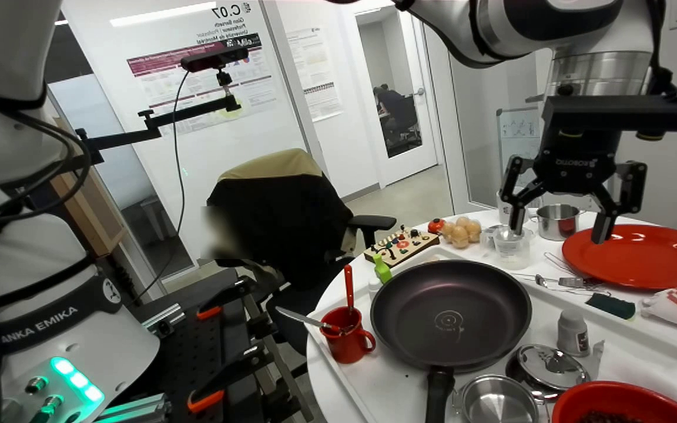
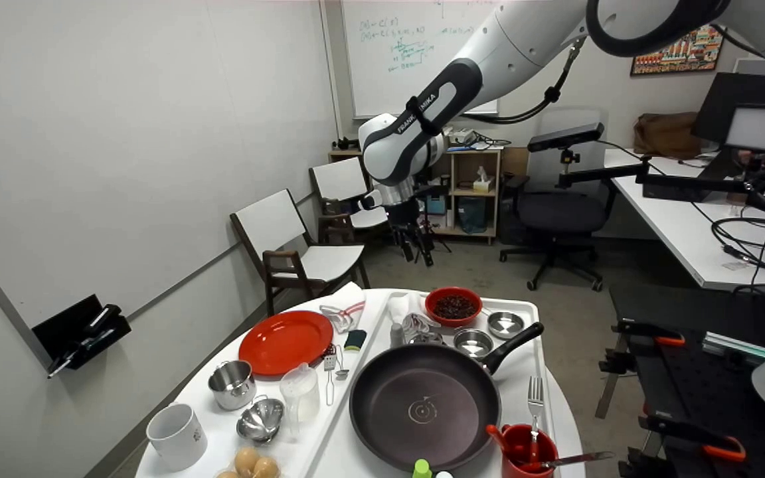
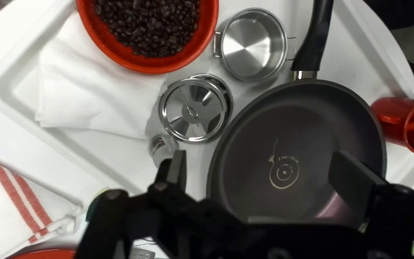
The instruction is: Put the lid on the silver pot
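Cloth (image 3: 92, 90), bottle (image 3: 162, 147), pan (image 3: 293, 144) and bowl (image 3: 208, 21) crowd the lid (image 3: 192, 109).

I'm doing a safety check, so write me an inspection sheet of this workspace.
Surface: round white table bearing a white rectangular tray.
Job's things: small round silver metal pot, uncovered, on the tray; small round silver metal lid beside it, overlapping another round metal piece.
Clutter: round black frying pan, round red bowl of dark beans, red mug holding red-handled cutlery, large round red plate, another small silver vessel.
Gripper: black two-fingered gripper open, nothing held.
Cables: thick black cable along the white robot arm.
Surroundings: whiteboard, white chairs, white desk; possibly a seated person in the distance.
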Robot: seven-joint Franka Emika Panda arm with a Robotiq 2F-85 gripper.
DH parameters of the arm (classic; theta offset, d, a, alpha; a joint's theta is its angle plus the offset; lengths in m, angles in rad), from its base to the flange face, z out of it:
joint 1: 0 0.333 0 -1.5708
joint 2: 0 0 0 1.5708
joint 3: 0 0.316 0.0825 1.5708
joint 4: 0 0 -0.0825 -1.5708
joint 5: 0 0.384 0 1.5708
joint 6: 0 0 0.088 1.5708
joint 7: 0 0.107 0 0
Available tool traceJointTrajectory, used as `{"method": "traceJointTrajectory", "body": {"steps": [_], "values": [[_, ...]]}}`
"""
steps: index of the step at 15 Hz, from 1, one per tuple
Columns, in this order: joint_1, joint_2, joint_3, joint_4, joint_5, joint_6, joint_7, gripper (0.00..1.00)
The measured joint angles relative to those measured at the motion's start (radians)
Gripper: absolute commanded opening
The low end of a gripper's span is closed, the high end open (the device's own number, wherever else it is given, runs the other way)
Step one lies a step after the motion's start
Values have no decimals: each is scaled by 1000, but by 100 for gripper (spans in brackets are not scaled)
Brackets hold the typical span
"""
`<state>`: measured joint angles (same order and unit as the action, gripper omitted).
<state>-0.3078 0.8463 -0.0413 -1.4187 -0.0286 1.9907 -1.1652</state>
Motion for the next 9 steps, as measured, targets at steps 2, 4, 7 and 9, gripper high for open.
{"method": "traceJointTrajectory", "body": {"steps": [2,4,7,9], "values": [[-26,69,-2,88,0,0,-22,100],[-54,146,-3,173,0,-1,-44,100],[-78,255,-1,296,0,-20,-84,100],[-79,323,1,377,0,-45,-112,100]]}}
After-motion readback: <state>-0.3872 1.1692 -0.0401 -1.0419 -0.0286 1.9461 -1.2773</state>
